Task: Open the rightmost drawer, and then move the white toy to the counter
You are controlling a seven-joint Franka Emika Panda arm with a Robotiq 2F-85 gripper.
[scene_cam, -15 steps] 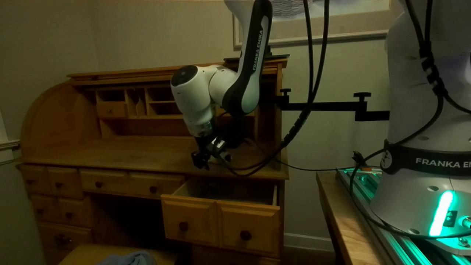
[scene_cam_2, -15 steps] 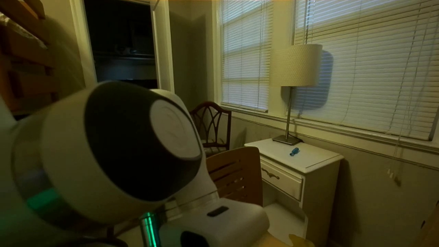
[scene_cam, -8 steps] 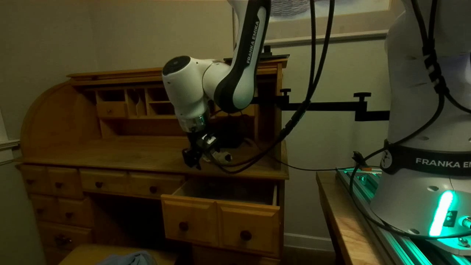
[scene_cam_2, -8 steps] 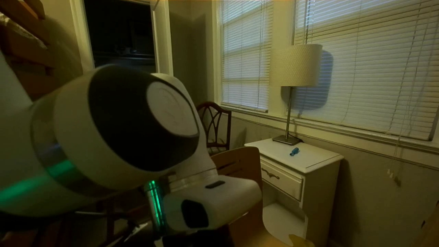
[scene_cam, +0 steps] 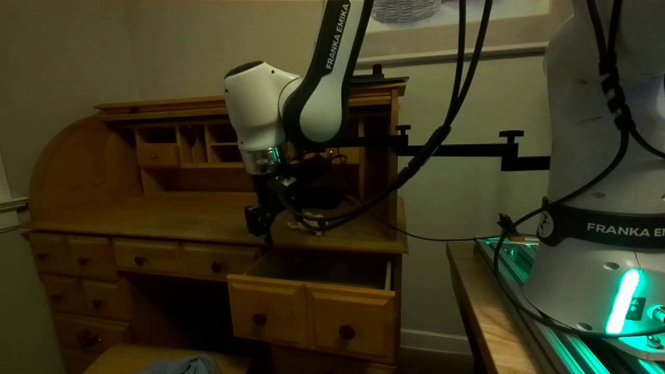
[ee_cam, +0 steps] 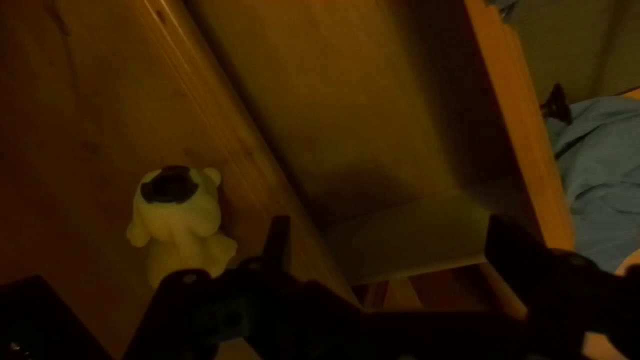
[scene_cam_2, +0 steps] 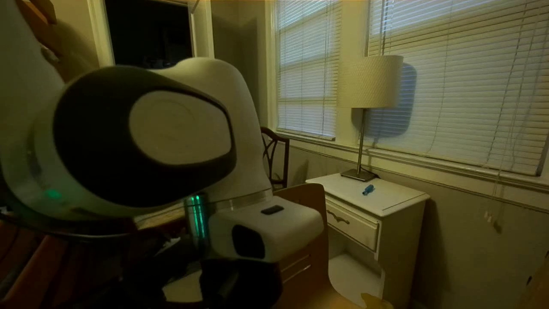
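rightmost drawer (scene_cam: 311,314): pulled out; landmark for the rest
white toy (ee_cam: 177,220): on the worktop (scene_cam: 171,213), above and just behind the drawer's opening; upright or lying, can't tell
end effector (ee_cam: 386,220): above the drawer's side wall (ee_cam: 415,242); jaws spread wide, nothing between them; toy outside the grip
progress: likely done bar backing off
toy risk: could tumble into the drawer if the arm (scene_cam_2: 180,128) swings across, sitting so close to the opening
cable risk: black cable (scene_cam: 426,150) hangs by the toy, contact unclear; might drag it drawerward on a lift
drawer risk: lowering the end effector could knock the side wall or shove the drawer shut
wrist view: gives the toy's dark patch, drawer floor, gap in the jaws
exterior views: in an exterior view, drawer's knobs (scene_cam: 347,332), cable partly hiding the toy; in an exterior view, arm, nightstand (scene_cam_2: 343,192), lamp (scene_cam_2: 371,81), no toy
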